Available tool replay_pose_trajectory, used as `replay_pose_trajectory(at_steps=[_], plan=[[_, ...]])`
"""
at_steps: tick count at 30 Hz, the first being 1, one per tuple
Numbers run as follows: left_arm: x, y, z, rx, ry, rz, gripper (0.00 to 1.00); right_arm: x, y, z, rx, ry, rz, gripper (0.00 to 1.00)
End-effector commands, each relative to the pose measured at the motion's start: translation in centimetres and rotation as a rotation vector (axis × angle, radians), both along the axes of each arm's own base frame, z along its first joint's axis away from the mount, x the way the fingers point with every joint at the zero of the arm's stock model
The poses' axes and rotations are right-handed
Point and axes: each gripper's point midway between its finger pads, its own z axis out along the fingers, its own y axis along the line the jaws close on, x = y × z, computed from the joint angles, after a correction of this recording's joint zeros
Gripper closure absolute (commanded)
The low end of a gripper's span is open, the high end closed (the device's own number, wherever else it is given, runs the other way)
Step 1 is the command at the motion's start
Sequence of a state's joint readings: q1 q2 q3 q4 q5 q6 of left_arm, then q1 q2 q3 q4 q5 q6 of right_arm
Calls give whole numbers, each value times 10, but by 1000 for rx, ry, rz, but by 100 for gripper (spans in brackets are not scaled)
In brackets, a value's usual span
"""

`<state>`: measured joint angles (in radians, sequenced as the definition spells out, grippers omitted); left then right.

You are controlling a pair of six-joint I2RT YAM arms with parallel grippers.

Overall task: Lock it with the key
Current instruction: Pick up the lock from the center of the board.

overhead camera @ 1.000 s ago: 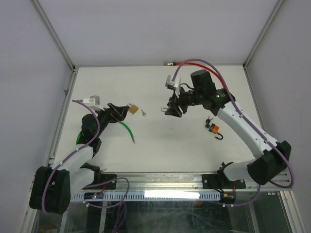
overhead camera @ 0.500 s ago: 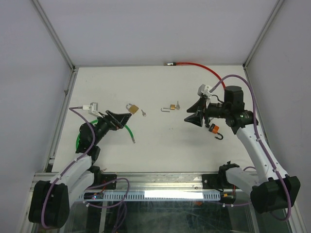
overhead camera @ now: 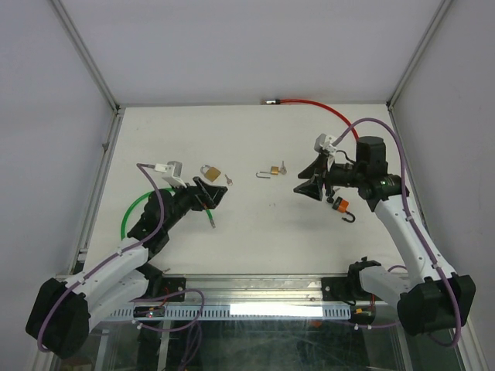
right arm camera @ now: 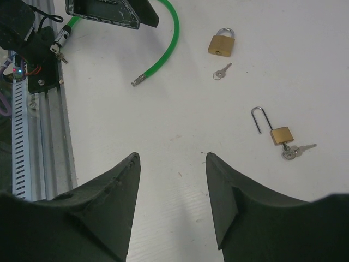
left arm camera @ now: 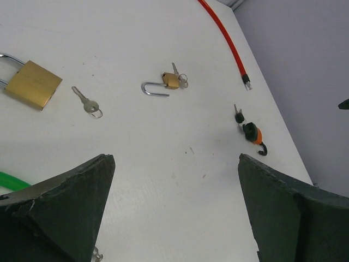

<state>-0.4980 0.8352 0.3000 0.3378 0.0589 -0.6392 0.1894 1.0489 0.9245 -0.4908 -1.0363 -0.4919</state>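
From above, the small padlock (overhead camera: pixel 272 171) lay mid-table with its shackle swung open and the key (overhead camera: pixel 283 165) in its body, between the left gripper (overhead camera: pixel 209 195) and the right gripper (overhead camera: pixel 308 184) and touching neither. The left wrist view showed its jaws spread wide and empty, with that padlock well ahead and a larger padlock (left arm camera: pixel 32 83) and a loose key (left arm camera: pixel 87 101) to its left. The right wrist view showed its jaws partly parted and holding nothing, with the small padlock ahead on the right.

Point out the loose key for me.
In the top view the loose key lies left of centre on the table, just right of the closed padlock and left of the open padlock.
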Motion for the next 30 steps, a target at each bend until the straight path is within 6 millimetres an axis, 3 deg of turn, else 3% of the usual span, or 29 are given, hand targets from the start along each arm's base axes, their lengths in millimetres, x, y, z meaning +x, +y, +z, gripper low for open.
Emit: replay_pose_trajectory(at_steps=[1,7,13,19,30], plan=[[2,-8,16,-9,-71,-38,1,10,-3,3,1,-49,-15,46],[-5,-9,22,-49,-133,-61,1,16,-6,-1,-3,-39,-39,45],[-30,-19,41,-180,-234,-173,1,21,-7,-4,3,-14,-54,45],[-29,-19,31,-166,-203,-171,1,29,-9,-8,6,7,-80,44],[-25,-18,15,-115,-119,-155,1,81,-1,-15,0,162,-166,44]])
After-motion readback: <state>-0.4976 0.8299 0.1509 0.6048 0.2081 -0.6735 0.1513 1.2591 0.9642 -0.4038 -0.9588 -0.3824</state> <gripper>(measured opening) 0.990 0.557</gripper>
